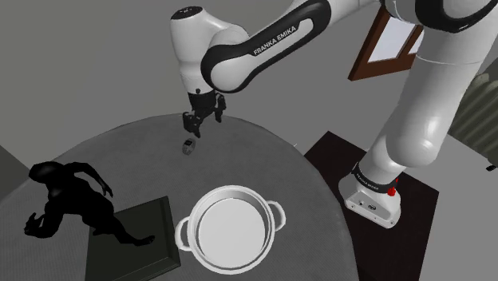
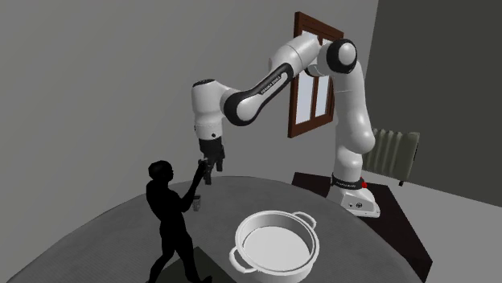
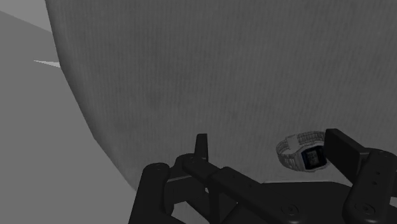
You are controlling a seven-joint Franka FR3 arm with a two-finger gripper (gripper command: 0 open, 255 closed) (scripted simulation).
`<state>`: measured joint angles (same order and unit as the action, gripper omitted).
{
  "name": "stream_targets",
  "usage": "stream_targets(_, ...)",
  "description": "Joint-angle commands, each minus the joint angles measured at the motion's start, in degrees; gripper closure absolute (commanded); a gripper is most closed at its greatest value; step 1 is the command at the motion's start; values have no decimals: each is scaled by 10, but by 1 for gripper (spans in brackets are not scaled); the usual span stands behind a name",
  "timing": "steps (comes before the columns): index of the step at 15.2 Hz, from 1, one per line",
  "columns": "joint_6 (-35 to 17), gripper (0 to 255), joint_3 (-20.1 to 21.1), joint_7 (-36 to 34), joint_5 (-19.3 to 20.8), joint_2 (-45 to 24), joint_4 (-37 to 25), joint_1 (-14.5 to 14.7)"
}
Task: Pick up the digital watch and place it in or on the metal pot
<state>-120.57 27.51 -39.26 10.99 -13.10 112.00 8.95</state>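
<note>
A small silver digital watch [image 1: 187, 146] with a dark face lies on the round grey table [image 1: 263, 168], towards its far side. My black gripper [image 1: 197, 124] hangs a short way above the watch, fingers open and holding nothing. In the wrist view the watch [image 3: 303, 156] lies on the table just inside the right-hand finger [image 3: 340, 151], untouched, and the gripper [image 3: 267, 135] stands wide. The white two-handled pot [image 1: 231, 190] sits empty near the table's front edge. From the second exterior view, the gripper [image 2: 207, 171] is above the watch [image 2: 195, 203], with the pot [image 2: 273, 215] off to the right.
A black human-shaped figurine [image 1: 68, 195] stands at the shoulder view's left, beside a dark flat box [image 1: 132, 239]. In the second exterior view the figurine's [image 2: 169, 217] raised arm comes close to the watch. The table's curved edge [image 3: 83, 114] lies just beyond the gripper.
</note>
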Motion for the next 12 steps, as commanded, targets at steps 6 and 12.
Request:
stream_targets(6, 17, 0, -18, -61, 77, -159, -155, 67)
stream_targets(12, -18, 0, -26, -69, 90, -180, -138, 69)
